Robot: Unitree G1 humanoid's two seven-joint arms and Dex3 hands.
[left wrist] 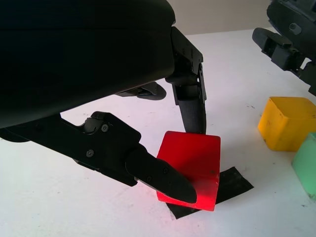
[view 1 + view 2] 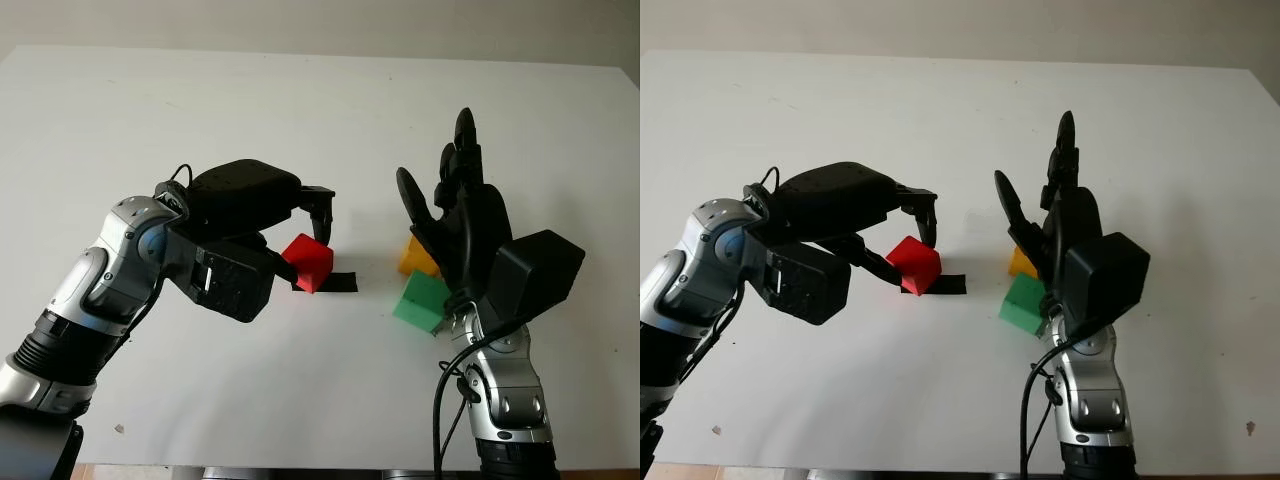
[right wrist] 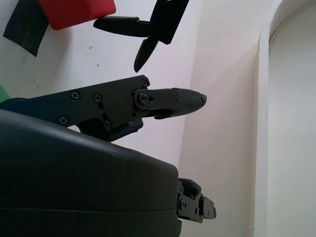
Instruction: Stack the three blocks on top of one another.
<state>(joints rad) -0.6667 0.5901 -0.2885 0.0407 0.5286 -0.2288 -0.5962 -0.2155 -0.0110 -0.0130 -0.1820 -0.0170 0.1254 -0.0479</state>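
The left robot hand (image 2: pixel 300 240) is closed around the red block (image 2: pixel 308 262). One finger (image 1: pixel 190 106) presses the far side of the block and another finger (image 1: pixel 160 173) presses the near side. The red block is tilted, with one edge on a piece of black tape (image 2: pixel 335 283) that is stuck on the white surface (image 2: pixel 300 110).

The right robot hand (image 2: pixel 455 205) is open and holds nothing. It is held about level with its fingers pointing away from the robot, just beside the yellow block (image 2: pixel 416 258) and the green block (image 2: pixel 421 301). It hides part of both of these blocks.

The yellow block and the green block sit on the surface, very close together, the green one nearer to the robot. They are to the right of the red block, with bare surface in between. No block is on top of another block.
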